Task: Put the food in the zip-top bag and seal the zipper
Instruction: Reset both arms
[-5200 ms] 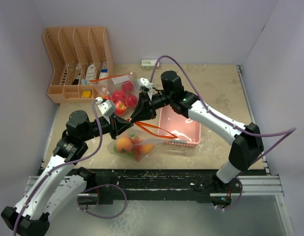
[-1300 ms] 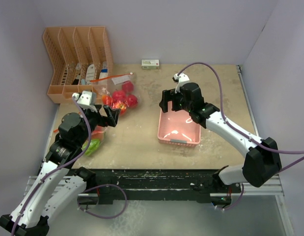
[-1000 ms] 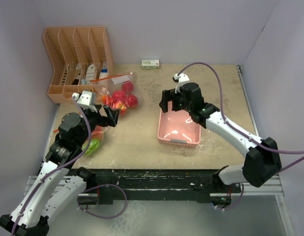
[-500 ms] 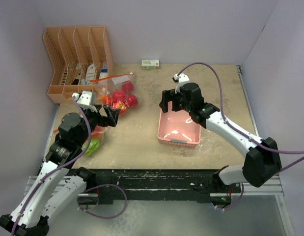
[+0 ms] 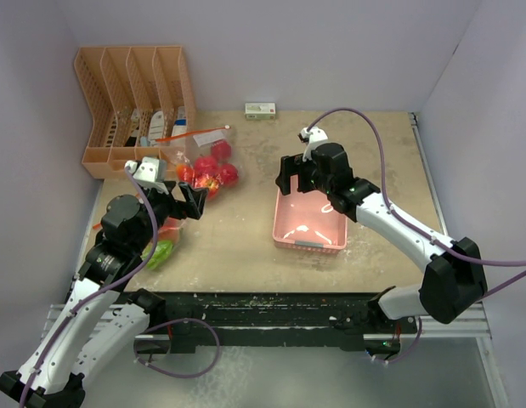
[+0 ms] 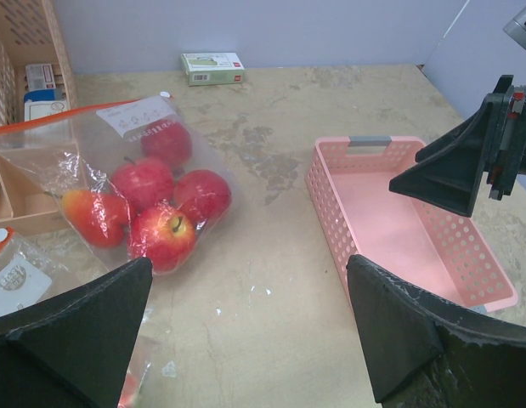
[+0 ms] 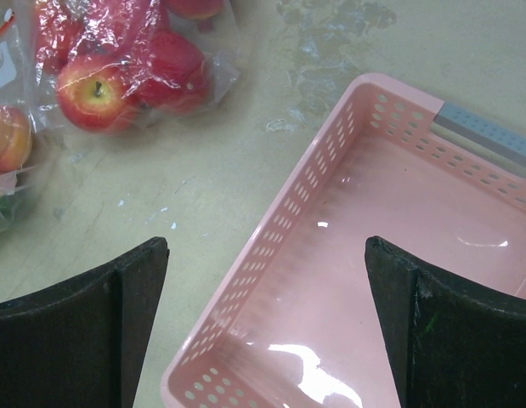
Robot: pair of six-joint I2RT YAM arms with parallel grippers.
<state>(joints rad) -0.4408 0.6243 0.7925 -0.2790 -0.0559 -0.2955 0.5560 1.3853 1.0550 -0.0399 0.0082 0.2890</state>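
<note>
Several red apples (image 6: pixel 152 208) lie in a clear zip-top bag (image 5: pixel 207 168) with an orange zipper strip (image 6: pixel 63 115), at the back left of the table. A second clear bag (image 5: pixel 161 245) holds an orange peach (image 7: pixel 3 136) and a green piece (image 5: pixel 163 252), and is partly hidden under my left arm. My left gripper (image 5: pixel 184 202) hovers open just in front of the apple bag, with nothing between its fingers. My right gripper (image 5: pixel 298 178) hangs open and empty over the far end of the pink basket (image 5: pixel 309 240).
An orange desk organizer (image 5: pixel 131 102) stands at the back left, right behind the apple bag. A small green-and-white box (image 5: pixel 261 110) lies at the back wall. The pink basket (image 7: pixel 271 255) holds nothing.
Five seconds ago both grippers were together at a bag in the middle of the table. They now stand apart, and that bag lies at the left. Nothing has moved in the last second.
</note>
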